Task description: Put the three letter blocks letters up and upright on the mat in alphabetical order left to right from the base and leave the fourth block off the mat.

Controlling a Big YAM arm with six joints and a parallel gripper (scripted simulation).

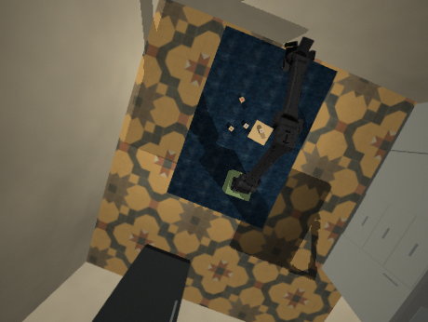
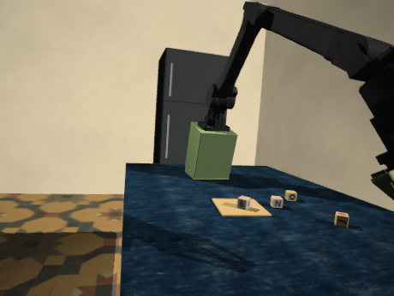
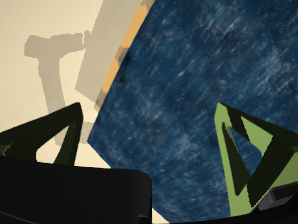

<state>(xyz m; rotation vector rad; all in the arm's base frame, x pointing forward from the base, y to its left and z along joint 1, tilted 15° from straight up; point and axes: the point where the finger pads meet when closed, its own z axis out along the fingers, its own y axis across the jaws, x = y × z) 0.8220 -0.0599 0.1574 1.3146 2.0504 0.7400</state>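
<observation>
Top view: dark blue desk (image 1: 223,186) over patterned tile floor. Tan mat (image 1: 255,136) near desk middle, one block (image 1: 261,132) on it. Two more blocks just left of mat, the nearer one (image 1: 246,125) close to its edge, the other (image 1: 231,127) a little beyond. Fourth block (image 1: 241,100) apart, further toward the far end of the desk. Black arm (image 1: 293,102) rising from a green pedestal (image 1: 228,186), stretching past the mat to the desk's far edge. Letters too small to read here.

Exterior view: mat (image 2: 227,210) flat on desk (image 2: 171,239), lettered block (image 2: 244,202) standing on it, letter unclear. Right of mat, block marked N (image 2: 277,201), then block marked O (image 2: 290,195), both on bare desk. Red-marked block (image 2: 341,219) well apart to the right and nearer the camera. Arm (image 2: 308,38) arching overhead from pedestal (image 2: 211,156); a green part of the claw showing at the right edge, well above the desk.

Wrist view: claw (image 3: 149,143) spread fully apart, nothing between the fingers. Desk edge (image 3: 200,76) and floor below, no block in sight.
</observation>
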